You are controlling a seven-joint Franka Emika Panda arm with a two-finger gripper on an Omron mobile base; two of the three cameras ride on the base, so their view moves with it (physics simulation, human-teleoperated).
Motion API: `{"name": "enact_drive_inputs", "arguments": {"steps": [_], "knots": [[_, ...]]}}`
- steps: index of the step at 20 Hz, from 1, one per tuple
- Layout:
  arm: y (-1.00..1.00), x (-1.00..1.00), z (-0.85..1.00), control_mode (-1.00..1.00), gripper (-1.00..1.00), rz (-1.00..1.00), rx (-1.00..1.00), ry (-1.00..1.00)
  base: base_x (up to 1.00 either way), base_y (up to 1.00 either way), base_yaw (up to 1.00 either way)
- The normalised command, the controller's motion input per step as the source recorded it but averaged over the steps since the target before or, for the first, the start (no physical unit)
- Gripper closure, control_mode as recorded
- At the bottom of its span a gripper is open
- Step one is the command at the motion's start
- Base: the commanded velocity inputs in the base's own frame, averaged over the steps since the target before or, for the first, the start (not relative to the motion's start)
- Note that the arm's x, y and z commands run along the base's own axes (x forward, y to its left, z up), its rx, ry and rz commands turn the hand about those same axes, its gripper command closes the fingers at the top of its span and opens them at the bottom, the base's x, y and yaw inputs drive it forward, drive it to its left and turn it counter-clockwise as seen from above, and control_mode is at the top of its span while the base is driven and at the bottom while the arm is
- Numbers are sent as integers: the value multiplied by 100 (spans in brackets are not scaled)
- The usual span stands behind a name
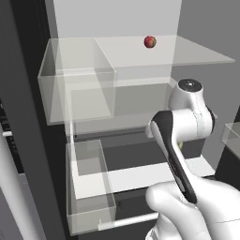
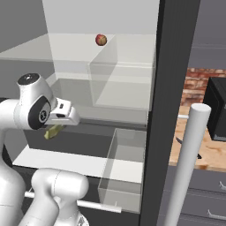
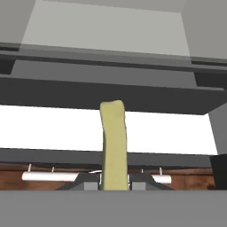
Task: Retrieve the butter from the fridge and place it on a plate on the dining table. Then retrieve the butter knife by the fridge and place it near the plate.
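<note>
The gripper (image 3: pixel 114 181) is clenched on the butter (image 3: pixel 114 142), the two dark finger tips pressed against either side of the yellowish stick's near end in the hand view. The stick runs straight out from between them, away from the hand, its far end slightly bent and squared off. Beyond it lies a bright white shelf surface with dark bands above and below, and a white bar crosses low behind the fingers.

From the right base view, the arm reaches into the open fridge (image 2: pixel 163 88), and the butter (image 2: pixel 53 131) pokes out below the white hand as a small olive-yellow piece, held off the shelves, above the white lower ledge. A small red apple (image 2: pixel 101 40) sits on the clear upper shelf, well above the hand. Clear bins hang on the fridge's inner side. To the right, past the dark door edge, the butter knife (image 2: pixel 185 147) lies on a wood counter.
</note>
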Motion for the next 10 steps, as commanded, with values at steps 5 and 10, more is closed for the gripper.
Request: {"name": "enact_drive_inputs", "arguments": {"steps": [5, 10], "knots": [[0, 0, 0, -100, 100, 0, 0, 0, 0, 0, 0], [0, 0, 0, -100, 100, 0, 0, 0, 0, 0, 0]]}}
